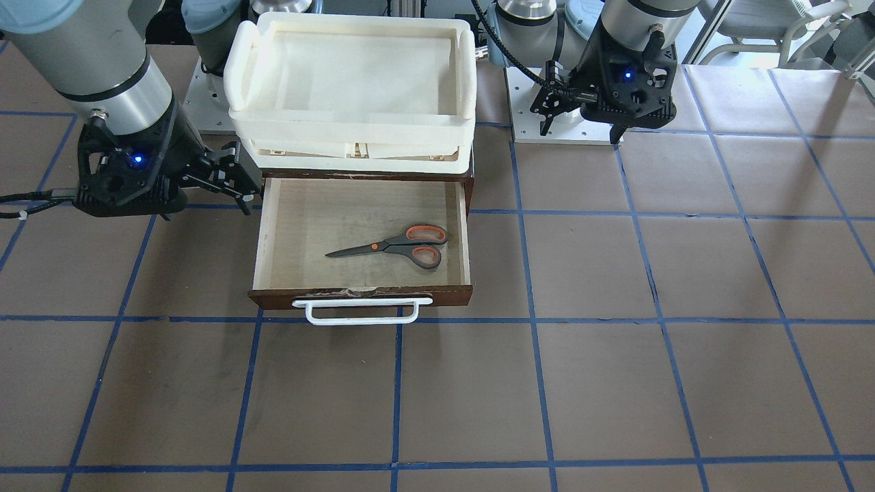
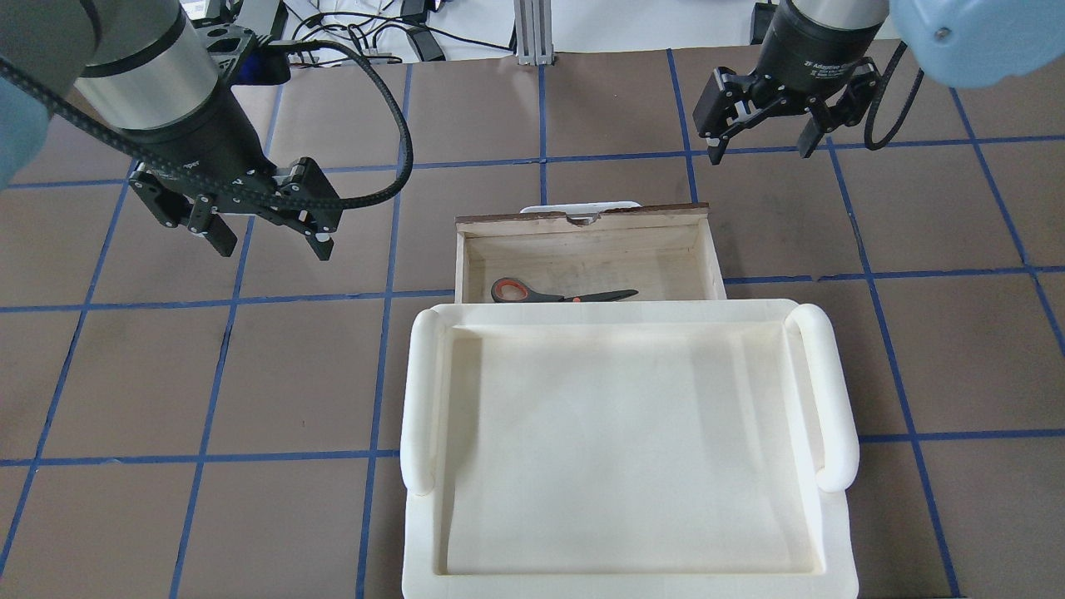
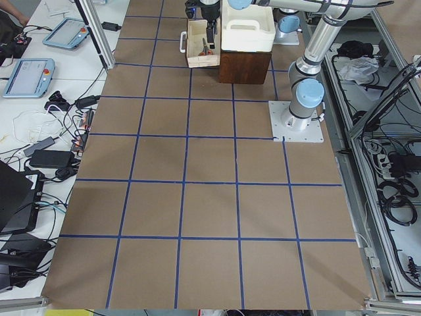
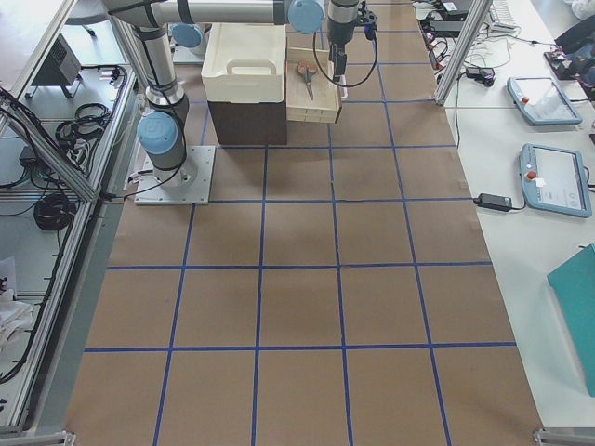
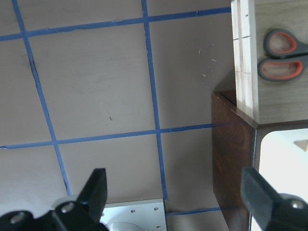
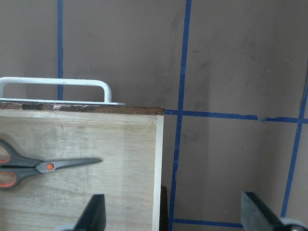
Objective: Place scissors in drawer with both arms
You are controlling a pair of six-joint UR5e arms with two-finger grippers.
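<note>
The scissors (image 1: 403, 244) lie flat inside the open drawer (image 1: 362, 296), grey handles with orange lining, blades closed. In the overhead view the scissors (image 2: 566, 295) show at the drawer's (image 2: 582, 220) near edge, partly under the tray's rim. My left gripper (image 2: 274, 248) is open and empty, above the table on the handle side of the scissors; it also shows in the front view (image 1: 581, 123). My right gripper (image 2: 761, 151) is open and empty, off the drawer's other side near its front corner; it also shows in the front view (image 1: 205, 208). Both wrist views show the scissors (image 5: 281, 55) (image 6: 43, 166).
A cream-white plastic tray (image 1: 352, 130) sits on top of the dark cabinet (image 5: 231, 159) that holds the drawer. The drawer's white bar handle (image 1: 362, 311) sticks out toward the operators' side. The arms' base plates (image 1: 560, 130) flank the cabinet. Brown table with blue tape grid.
</note>
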